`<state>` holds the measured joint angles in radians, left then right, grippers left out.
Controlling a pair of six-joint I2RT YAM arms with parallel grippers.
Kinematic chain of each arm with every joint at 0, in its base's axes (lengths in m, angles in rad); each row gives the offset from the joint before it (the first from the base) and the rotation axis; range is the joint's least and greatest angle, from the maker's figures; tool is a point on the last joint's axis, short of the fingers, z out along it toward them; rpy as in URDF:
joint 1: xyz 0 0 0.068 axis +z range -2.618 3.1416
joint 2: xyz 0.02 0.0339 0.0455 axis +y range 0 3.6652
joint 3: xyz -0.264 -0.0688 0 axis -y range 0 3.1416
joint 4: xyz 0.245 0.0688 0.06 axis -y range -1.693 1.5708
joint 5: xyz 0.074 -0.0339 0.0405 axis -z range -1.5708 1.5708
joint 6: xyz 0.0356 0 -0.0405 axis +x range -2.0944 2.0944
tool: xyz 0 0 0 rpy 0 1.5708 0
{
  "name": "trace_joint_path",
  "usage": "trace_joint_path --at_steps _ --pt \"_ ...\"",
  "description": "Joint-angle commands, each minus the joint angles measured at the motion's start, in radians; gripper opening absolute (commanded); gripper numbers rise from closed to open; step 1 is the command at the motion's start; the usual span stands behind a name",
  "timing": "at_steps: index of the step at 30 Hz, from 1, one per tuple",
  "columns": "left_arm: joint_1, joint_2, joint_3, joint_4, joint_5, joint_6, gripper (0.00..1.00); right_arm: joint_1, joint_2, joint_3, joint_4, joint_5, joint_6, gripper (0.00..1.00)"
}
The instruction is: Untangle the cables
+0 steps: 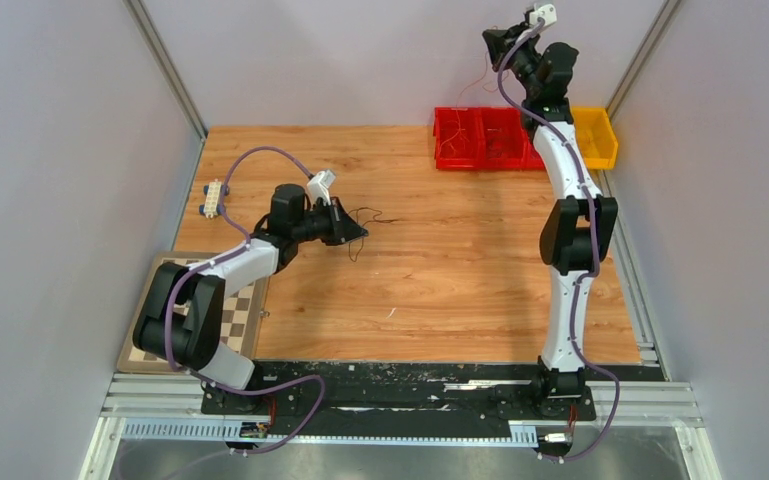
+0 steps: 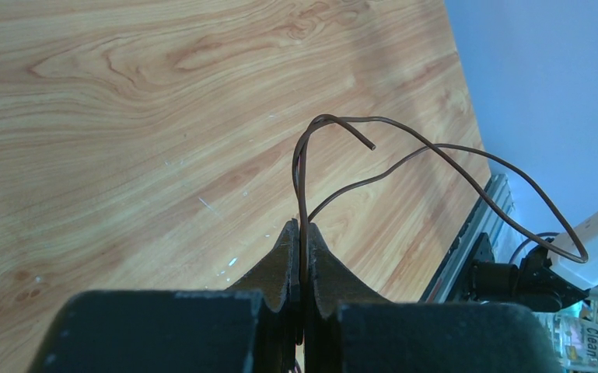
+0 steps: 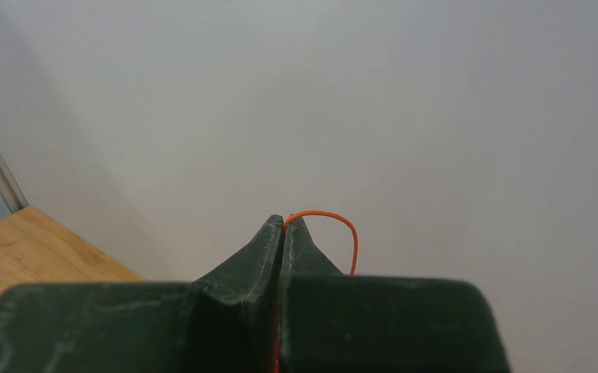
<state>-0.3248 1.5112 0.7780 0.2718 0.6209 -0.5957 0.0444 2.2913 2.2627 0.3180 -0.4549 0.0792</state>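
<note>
Right wrist: orange wire (image 3: 323,212) in hand (image 3: 284,222)

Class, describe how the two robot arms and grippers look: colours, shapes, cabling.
The left arm and right arm share white link shells and black joint housings, each with a purple hose looping alongside and a small white camera block at the wrist. The left gripper and right gripper are dark, with two wedge-shaped fingers tapering to points.
</note>
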Motion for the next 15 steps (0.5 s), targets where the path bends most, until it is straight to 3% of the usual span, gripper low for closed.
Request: trace_joint_path --at_steps 1,15 --pt "0.008 0.014 0.04 -0.002 0.012 0.021 0.0 0.005 0.029 0.11 0.082 -0.017 0.0 0.0" --pt "0.022 0.064 0.094 -0.053 0.022 0.027 0.0 0.017 0.127 0.15 0.18 0.019 -0.052 0.0"
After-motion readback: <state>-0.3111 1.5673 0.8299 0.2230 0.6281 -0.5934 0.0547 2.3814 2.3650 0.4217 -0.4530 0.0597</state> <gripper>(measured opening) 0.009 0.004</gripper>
